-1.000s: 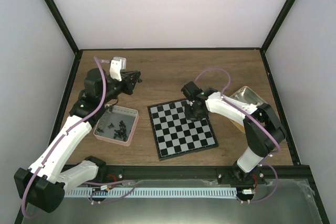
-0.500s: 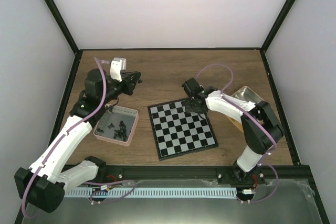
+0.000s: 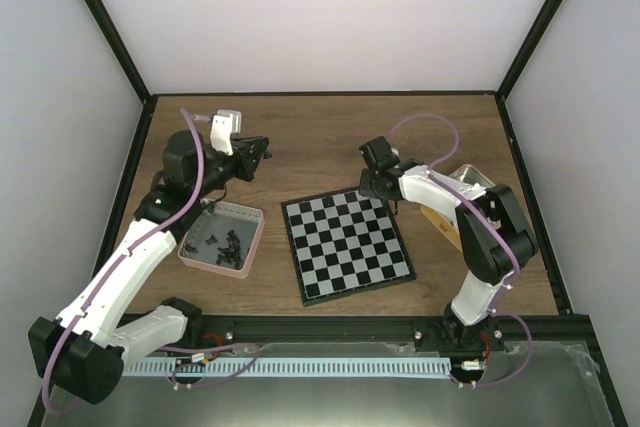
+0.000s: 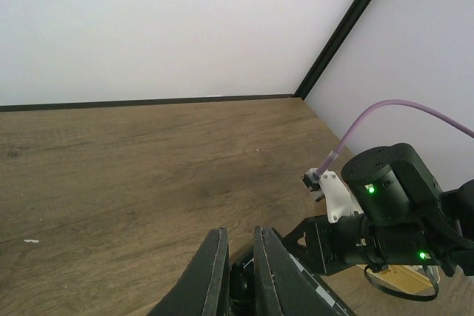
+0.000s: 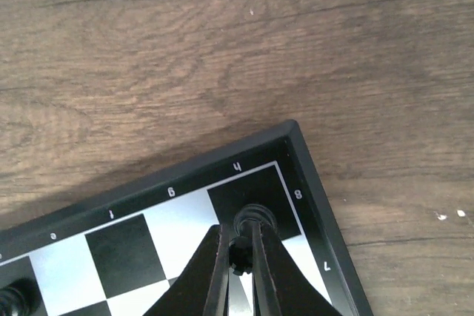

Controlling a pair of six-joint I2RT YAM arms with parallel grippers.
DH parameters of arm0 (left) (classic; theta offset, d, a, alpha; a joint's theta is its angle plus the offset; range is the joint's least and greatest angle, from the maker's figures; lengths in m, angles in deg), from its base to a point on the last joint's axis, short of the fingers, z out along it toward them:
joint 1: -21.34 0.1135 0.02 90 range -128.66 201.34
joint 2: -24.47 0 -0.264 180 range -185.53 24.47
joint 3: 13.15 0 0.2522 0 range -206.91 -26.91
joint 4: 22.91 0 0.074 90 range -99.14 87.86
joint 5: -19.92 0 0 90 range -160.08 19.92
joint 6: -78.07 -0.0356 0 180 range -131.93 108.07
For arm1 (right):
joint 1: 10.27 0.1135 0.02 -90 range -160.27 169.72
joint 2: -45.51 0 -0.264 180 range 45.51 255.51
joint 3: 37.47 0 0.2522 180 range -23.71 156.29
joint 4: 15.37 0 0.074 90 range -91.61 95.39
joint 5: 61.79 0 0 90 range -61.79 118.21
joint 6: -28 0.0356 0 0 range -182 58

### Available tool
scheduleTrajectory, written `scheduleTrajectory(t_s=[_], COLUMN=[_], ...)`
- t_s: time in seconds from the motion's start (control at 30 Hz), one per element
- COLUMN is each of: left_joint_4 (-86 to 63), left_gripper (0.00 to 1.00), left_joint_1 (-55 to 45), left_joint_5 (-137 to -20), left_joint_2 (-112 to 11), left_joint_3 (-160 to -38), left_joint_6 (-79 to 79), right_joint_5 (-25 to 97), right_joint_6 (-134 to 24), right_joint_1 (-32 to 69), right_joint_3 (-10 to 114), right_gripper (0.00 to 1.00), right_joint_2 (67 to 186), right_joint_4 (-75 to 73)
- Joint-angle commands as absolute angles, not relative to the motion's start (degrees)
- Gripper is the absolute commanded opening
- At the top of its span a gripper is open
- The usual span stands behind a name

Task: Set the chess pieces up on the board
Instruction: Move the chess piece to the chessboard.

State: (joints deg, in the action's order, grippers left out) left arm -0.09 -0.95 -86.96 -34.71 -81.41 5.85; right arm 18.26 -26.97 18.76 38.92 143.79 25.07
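The board (image 3: 330, 259) lies in the middle of the table. My right gripper (image 3: 378, 190) is over the board's far right corner. In the right wrist view it (image 5: 238, 253) is shut on a black chess piece (image 5: 254, 220), whose base is on the black corner square by the 8 mark of the board (image 5: 185, 177). Another black piece (image 5: 15, 301) stands further along that edge row. My left gripper (image 3: 258, 152) hangs over bare table at the far left. In its wrist view it (image 4: 238, 236) is shut on a black chess piece (image 4: 241, 286).
A pink-rimmed tray (image 3: 256, 237) holding several black pieces (image 3: 222, 242) sits left of the board. A tan tin (image 3: 472, 185) sits to the right of the board, behind the right arm. The right arm's wrist (image 4: 392, 197) shows in the left wrist view.
My right gripper has moved from over the board's far middle squares to its far right corner, carrying the black piece. The left arm has not moved.
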Motion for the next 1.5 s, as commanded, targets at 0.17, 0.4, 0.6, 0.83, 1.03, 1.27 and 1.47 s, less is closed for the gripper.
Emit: scheduleTrajectory(t_s=[0.17,0.4,0.6,0.83,1.03,1.27,1.47], left_joint_4=[-1.85,-1.94,-1.94,-1.94,-1.85,-2.26,-8.84], left_gripper=[0.08,0.08,0.08,0.08,0.08,0.08,0.08], left_joint_1=[-0.94,-0.95,-0.97,-0.97,-0.98,-0.97,-0.98], left_joint_5=[-87.90,-87.99,-88.01,-88.10,-87.92,-89.30,-93.75], left_joint_2=[-35.30,-35.47,-35.47,-35.53,-35.30,-35.83,-35.24], left_joint_3=[-80.84,-80.85,-80.78,-80.79,-80.69,-80.97,-79.47], left_joint_6=[5.82,5.91,5.91,5.99,5.87,6.70,19.27], right_joint_5=[20.65,20.39,19.88,20.30,19.93,26.82,43.98], right_joint_6=[-26.02,-24.92,-24.08,-24.07,-25.30,-29.37,-31.86], right_joint_1=[17.15,17.15,17.12,17.06,17.06,17.14,20.21], right_joint_3=[39.51,39.78,41.39,41.36,42.09,40.94,33.92], right_gripper=[0.09,0.12,0.13,0.16,0.38,0.62,0.65], right_joint_2=[144.45,144.30,145.38,145.31,143.91,135.14,123.92], right_joint_4=[20.17,21.84,25.78,25.48,24.57,24.08,8.95])
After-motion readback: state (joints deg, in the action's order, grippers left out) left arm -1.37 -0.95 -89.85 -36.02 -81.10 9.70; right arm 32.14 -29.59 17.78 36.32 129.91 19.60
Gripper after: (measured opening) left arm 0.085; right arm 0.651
